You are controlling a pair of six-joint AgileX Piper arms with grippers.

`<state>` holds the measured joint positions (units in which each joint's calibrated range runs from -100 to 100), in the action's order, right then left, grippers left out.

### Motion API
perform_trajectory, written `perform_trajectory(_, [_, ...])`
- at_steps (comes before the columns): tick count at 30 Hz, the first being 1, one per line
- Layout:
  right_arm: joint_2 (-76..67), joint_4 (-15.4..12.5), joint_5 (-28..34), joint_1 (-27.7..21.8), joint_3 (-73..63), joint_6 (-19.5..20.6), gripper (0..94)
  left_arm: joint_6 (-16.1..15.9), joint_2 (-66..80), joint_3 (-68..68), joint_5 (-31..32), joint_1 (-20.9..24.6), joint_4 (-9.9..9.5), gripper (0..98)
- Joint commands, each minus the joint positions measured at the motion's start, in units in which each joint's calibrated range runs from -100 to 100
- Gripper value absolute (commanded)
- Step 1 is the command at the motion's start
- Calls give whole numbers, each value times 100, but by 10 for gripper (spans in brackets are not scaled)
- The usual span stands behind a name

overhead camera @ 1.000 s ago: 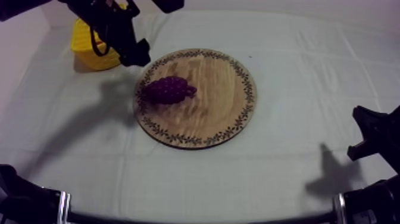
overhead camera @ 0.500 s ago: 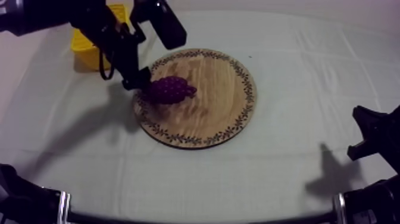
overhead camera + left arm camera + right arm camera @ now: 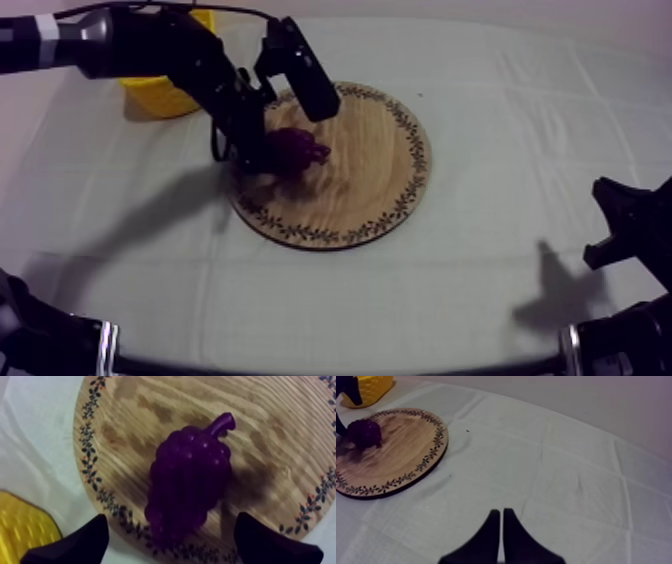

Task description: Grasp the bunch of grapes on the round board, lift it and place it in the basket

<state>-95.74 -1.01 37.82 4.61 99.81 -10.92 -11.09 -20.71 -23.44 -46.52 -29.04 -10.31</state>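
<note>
The purple bunch of grapes [image 3: 297, 148] lies on the left part of the round wooden board [image 3: 365, 175]. My left gripper [image 3: 264, 156] is down at the bunch's left end. In the left wrist view the grapes [image 3: 192, 478] lie on the board [image 3: 272, 436], stem pointing away, and my left gripper [image 3: 172, 543] is open, with one black finger on each side of the bunch's near end. The yellow basket [image 3: 160, 96] stands at the back left, behind my left arm. My right gripper [image 3: 501, 526] is shut as a narrow wedge over bare cloth, low at the right [image 3: 625, 225].
The right wrist view has the board [image 3: 398, 458], the grapes [image 3: 365, 430] and the basket [image 3: 368, 387] far off, with open cloth between them and my right gripper. A corner of the basket [image 3: 20, 526] lies just beyond the board's rim.
My left gripper has come from beside the basket down over the board's left rim and now straddles the grapes. The grapes and the right arm have stayed put.
</note>
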Motion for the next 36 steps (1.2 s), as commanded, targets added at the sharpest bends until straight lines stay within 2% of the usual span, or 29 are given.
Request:
perform_trajectory(1, [-1, 1, 0, -2, -3, 1, 4, -22, -183, 36, 175, 8, 3, 918])
perform_trajectory(11, [-1, 1, 0, -2, -3, 1, 4, -104, -796, 337, 439, 33, 44, 905])
perform_trajectory(17, [-1, 1, 0, -2, -3, 1, 4, -204, -998, 499, 472, 34, 200, 870])
perform_trajectory(25, [-1, 1, 0, -2, -3, 1, 4, -360, -1050, 539, 521, 38, 386, 705])
perform_trajectory(36, [-1, 1, 0, -2, -3, 1, 4, -510, -870, 443, 544, 97, 501, 525])
